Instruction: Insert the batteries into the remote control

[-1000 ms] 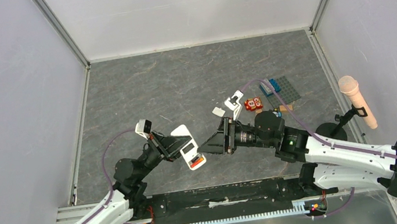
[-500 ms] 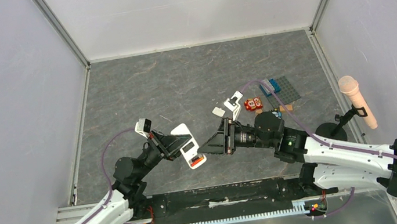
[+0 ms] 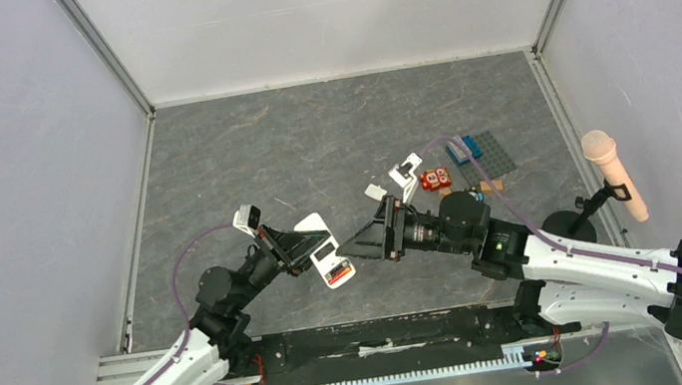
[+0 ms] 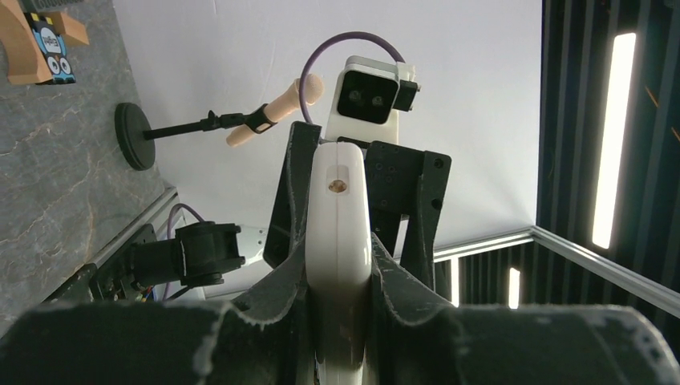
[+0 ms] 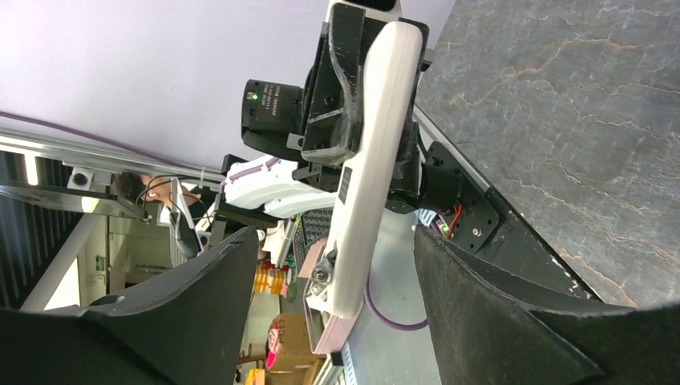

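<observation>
The left gripper (image 3: pixel 303 248) is clamping tight on the remote (image 3: pixel 327 255), pinching it between its fingers (image 4: pixel 269 301) and holding it raised above the counter (image 3: pixel 309 136). The remote's white back is facing up with the bay open. An orange-red battery (image 3: pixel 337 276) is sitting in that bay, at the end of the remote nearest the right gripper (image 3: pixel 354 244). I cannot tell where the dark battery is.

The right gripper is standing wide open and holding nothing. Its tips are pointing straight at the remote. Seen from its own wrist, its fingers (image 5: pixel 168 321) are flanking the remote's free end, with gaps showing on both sides.

Behind the right gripper, a small white cover (image 3: pixel 375 191) and a red block (image 3: pixel 434 178) are lying on the counter, well apart from the remote.
</observation>
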